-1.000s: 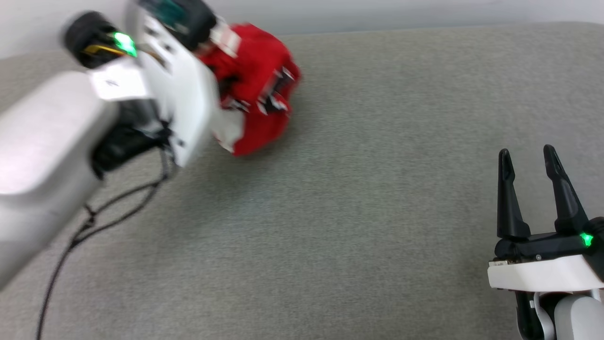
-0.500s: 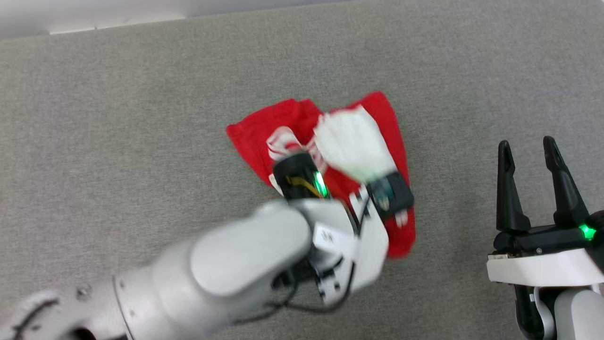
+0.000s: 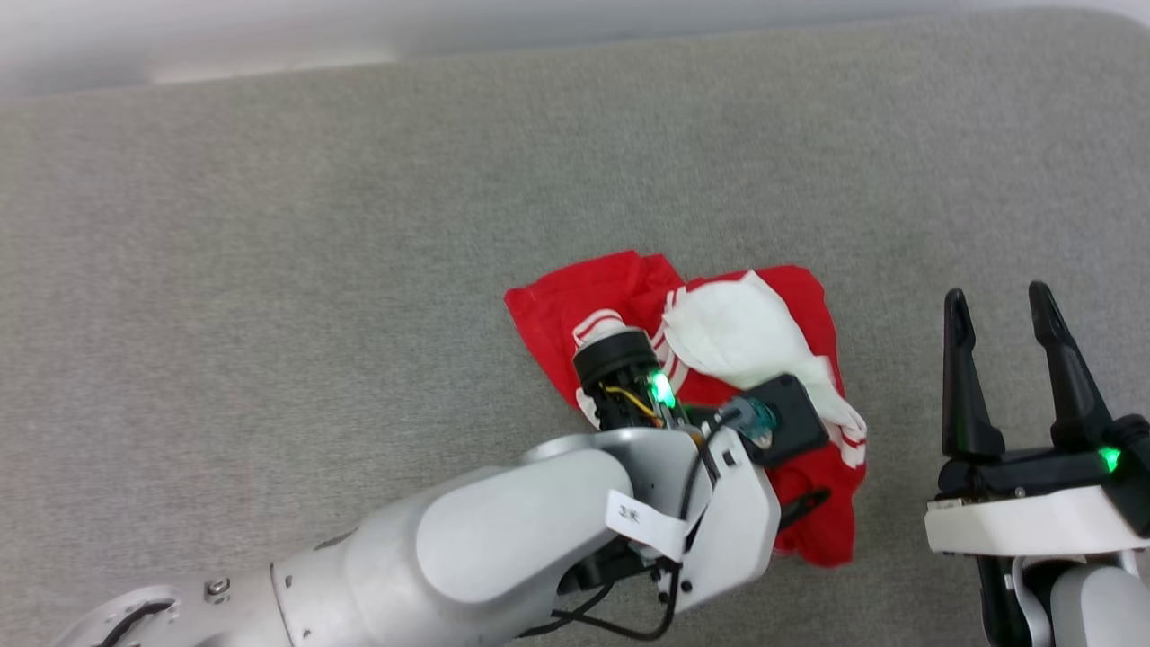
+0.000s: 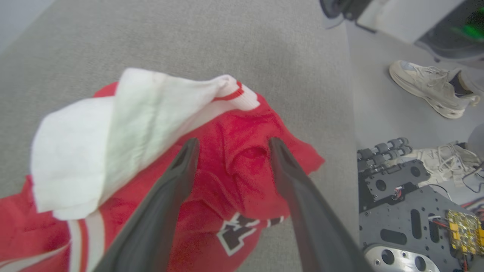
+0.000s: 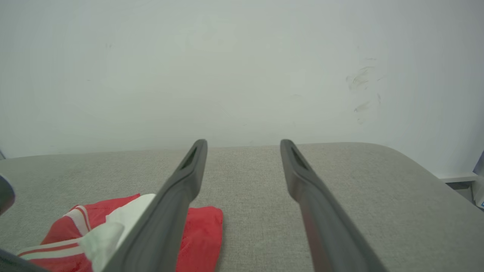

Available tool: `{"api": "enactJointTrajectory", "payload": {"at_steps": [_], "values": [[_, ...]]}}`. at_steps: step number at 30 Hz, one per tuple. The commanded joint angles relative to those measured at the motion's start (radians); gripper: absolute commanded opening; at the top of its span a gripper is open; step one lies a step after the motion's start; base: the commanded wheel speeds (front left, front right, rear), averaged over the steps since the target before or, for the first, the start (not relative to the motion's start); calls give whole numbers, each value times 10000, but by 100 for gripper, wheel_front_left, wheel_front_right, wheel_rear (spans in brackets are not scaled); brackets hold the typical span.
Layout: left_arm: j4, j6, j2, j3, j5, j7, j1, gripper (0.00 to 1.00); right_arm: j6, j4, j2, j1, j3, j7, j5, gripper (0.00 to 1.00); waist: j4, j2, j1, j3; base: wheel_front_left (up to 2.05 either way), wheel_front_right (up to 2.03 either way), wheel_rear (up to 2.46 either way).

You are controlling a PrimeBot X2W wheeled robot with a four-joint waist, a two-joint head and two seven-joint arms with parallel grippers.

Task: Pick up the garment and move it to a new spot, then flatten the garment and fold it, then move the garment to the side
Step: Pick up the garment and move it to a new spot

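The crumpled red garment (image 3: pixel 584 296), white sleeve flopped on top, lies mid-way across the grey padded surface (image 3: pixel 269 270), well off its far edge, beneath the steeply tilted left gripper (image 4: pixel 233 141), fingers spread, gripping nothing.

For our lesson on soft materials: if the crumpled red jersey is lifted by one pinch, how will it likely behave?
The jersey will probably droop limply: it lies in bunched folds, white sleeve flopped over the red body. It looks thin, so likely light. Pushed along the grey surface, it would probably wrinkle rather than slide.
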Motion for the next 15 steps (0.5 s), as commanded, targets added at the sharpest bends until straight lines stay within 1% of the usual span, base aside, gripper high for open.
{"api": "enactJointTrajectory", "payload": {"at_steps": [1,5,7,9,12,13,15], "values": [[251,-1,-77,18,-91,-648,-142,100,-3,49,15,186,-34,-22,-81,100,221,0,0,-439,0,0,0],[1067,24,-132,303,-2,-2461,-301,100,-3,102,15,514,-104,-21,-145,100,458,0,0,-1034,0,0,0],[1393,216,-130,571,68,-3195,-132,100,-3,133,15,679,-139,-21,-168,100,573,0,0,-1299,0,0,0],[1609,520,-25,812,208,-3854,83,100,-3,142,15,832,-135,-21,-190,100,678,0,0,-1517,0,0,0],[1844,1203,233,1269,412,-4941,418,100,-3,132,15,993,-151,-21,-194,100,827,0,0,-1778,0,0,0],[2001,2218,648,1933,477,-6080,1133,100,-3,129,15,1176,-191,-21,-196,100,986,0,0,-2045,0,0,0],[1912,2782,905,2402,654,-6350,1496,100,-3,140,15,1251,-225,-22,-184,100,1062,0,0,-2166,0,0,0]]}}
